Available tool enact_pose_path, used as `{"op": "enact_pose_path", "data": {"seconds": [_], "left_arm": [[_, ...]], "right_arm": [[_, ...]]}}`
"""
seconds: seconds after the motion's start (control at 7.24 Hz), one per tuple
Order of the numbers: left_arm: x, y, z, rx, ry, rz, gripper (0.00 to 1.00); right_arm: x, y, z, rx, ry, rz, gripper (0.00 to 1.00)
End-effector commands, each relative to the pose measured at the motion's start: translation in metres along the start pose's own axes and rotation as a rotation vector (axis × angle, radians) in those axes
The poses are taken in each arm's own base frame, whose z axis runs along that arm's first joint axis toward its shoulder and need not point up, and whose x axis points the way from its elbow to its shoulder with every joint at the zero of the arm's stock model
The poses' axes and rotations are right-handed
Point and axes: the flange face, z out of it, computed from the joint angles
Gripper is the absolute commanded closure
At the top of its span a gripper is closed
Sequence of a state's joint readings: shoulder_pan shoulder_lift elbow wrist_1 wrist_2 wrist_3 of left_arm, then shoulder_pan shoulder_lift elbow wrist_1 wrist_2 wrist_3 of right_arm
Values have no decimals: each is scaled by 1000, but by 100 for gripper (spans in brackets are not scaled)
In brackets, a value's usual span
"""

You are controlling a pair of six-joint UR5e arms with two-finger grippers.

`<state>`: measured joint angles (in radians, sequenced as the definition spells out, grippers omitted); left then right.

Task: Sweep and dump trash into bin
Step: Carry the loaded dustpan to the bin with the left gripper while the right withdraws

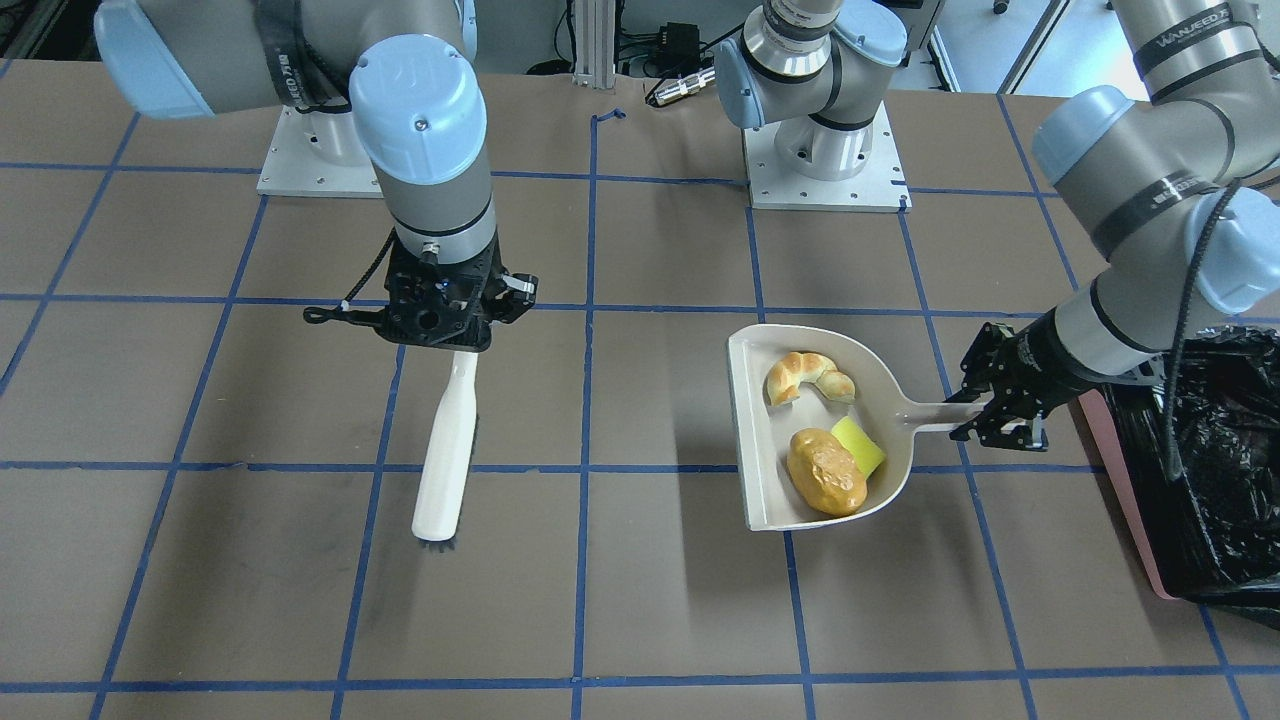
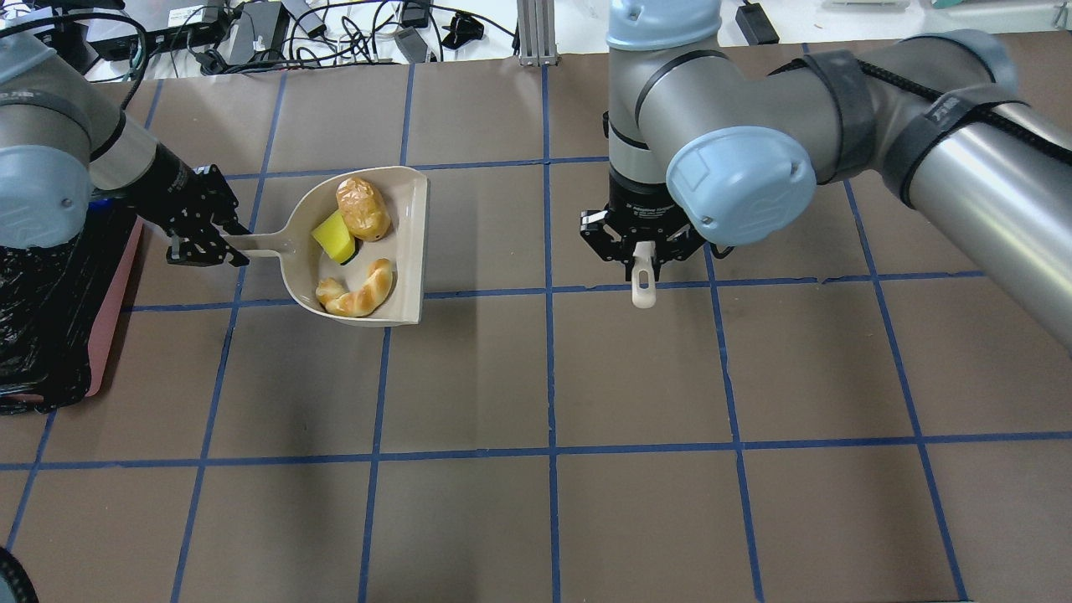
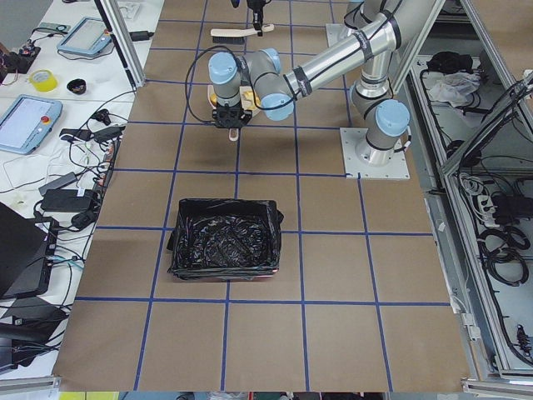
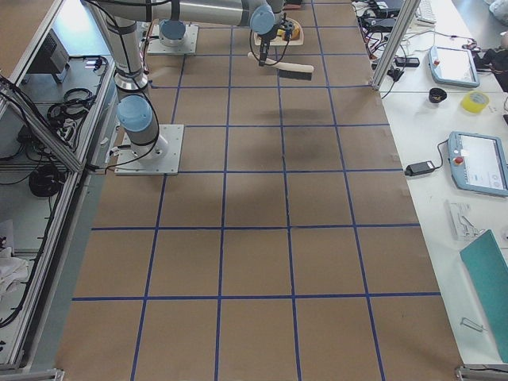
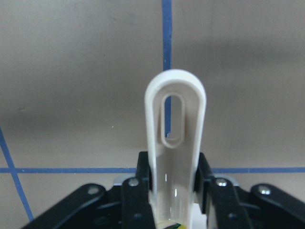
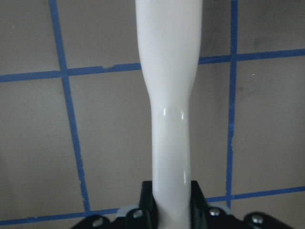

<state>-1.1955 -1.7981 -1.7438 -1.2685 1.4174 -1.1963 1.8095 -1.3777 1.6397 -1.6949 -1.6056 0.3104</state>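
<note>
My left gripper (image 2: 213, 241) is shut on the handle of the beige dustpan (image 2: 412, 243), holding it level above the table beside the bin (image 2: 42, 310). All three pieces of trash lie in the pan: an amber lump (image 1: 826, 472), a yellow wedge (image 1: 862, 443) and a croissant-like piece (image 1: 808, 376). The bin (image 1: 1210, 470) is pink with a black bag lining and stands just to the left of the left gripper (image 1: 972, 405). Over the other half of the table, my right gripper (image 1: 445, 325) is shut on the handle of the beige brush (image 1: 447, 450), whose dark bristles point down.
Brown table marked with blue tape squares (image 2: 548, 293). Both arm bases (image 1: 825, 150) stand at the robot's edge. Cables and devices (image 2: 251, 29) lie beyond the far edge. Side benches hold tablets and tape rolls (image 3: 42, 79).
</note>
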Motion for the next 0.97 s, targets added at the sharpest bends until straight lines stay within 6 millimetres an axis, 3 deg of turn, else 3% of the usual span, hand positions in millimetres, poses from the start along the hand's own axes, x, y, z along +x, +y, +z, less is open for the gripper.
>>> {"op": "enact_pose_path", "data": {"seconds": [0.0, 0.14, 0.41, 0.55, 0.69, 0.83], "left_arm": [[1, -54, -16, 19, 12, -25, 100], [2, -77, -27, 32, 21, -38, 100], [11, -118, -56, 61, 30, -73, 100], [20, -132, -72, 61, 33, -85, 100], [27, -150, -88, 66, 38, -80, 100], [27, -181, -102, 69, 22, -69, 100]], "right_arm": [[40, -14, 11, -27, 52, -35, 95], [60, -23, 11, -29, 46, -41, 95], [151, -54, 17, -49, 8, 11, 95], [184, -62, 21, -54, -17, 63, 95], [190, -64, 23, -49, -18, 71, 95], [192, -67, 24, -40, -15, 72, 95]]}}
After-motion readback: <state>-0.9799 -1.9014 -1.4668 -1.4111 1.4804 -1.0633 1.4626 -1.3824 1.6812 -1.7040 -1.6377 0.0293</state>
